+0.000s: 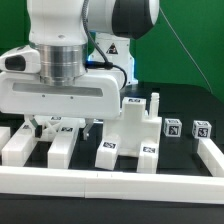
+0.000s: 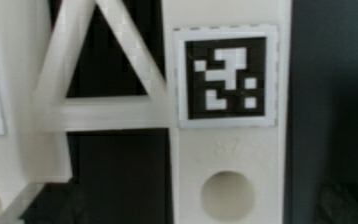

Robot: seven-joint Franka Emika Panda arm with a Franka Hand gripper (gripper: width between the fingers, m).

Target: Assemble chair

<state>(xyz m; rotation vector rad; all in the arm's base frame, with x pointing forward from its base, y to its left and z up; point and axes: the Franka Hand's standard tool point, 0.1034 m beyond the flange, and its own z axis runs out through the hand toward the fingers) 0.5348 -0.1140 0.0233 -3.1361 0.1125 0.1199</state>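
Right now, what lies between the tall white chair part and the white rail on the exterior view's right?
Two small tagged blocks, side by side, in the exterior view.

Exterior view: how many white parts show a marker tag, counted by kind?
Low long blocks: 2
Large part with upright posts: 1
Small blocks at the exterior view's right: 2
Total: 5
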